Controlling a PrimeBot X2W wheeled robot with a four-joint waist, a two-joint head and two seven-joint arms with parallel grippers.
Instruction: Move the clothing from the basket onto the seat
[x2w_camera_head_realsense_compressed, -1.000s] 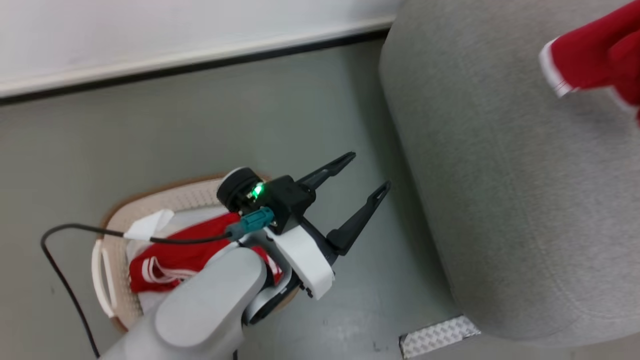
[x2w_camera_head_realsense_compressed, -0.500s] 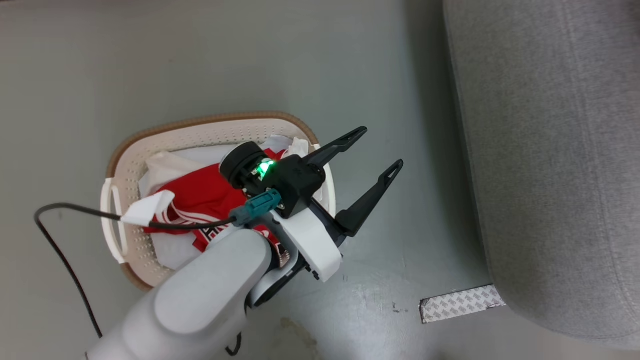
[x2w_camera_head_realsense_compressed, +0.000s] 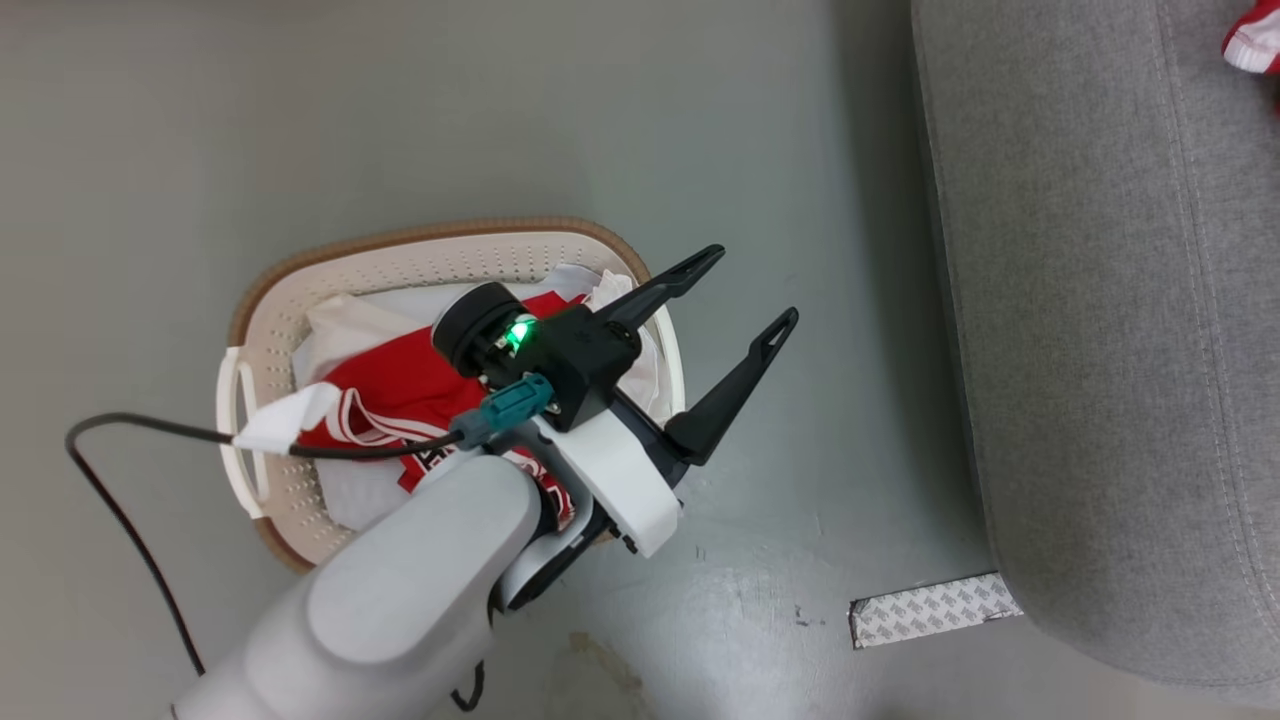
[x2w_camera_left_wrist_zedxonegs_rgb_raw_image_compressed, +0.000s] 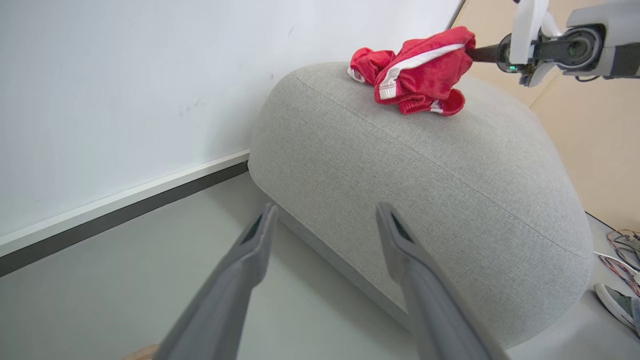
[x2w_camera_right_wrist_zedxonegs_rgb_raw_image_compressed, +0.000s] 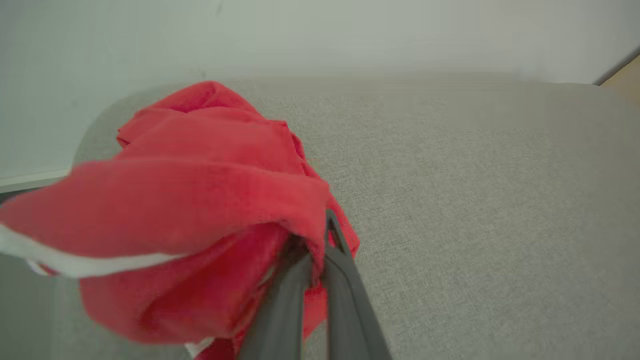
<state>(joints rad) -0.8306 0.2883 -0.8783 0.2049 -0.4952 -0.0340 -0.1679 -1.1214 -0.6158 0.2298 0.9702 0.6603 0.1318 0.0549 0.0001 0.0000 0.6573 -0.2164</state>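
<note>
My left claw is spread wide and holds nothing. Its two long dark fingers hang above the grey floor, just past the seat-side edge of the oval cream perforated plastic basket with the brown rim, which lies behind and under the wrist. Back there, beneath the claw's body, the red sports garment with white stripes and black-and-white lettering lies bunched on a plain pale sheet inside the basket. Ahead of these fingertips, across a strip of floor, sits the big grey fabric cushion seat with rounded edges.

My right claw is pinched tight on a fold of another red garment with white trim. The cloth droops to the left of its fingers and, in the left wrist view, rests partly on the seat's top (how much weight the cushion takes, I can't tell). I judge the pinch is there so the cloth settles well in from the rounded edge instead of sliding off. The left claw looks spread in readiness for the basket's garment. It would need to swing back and dip down.
</note>
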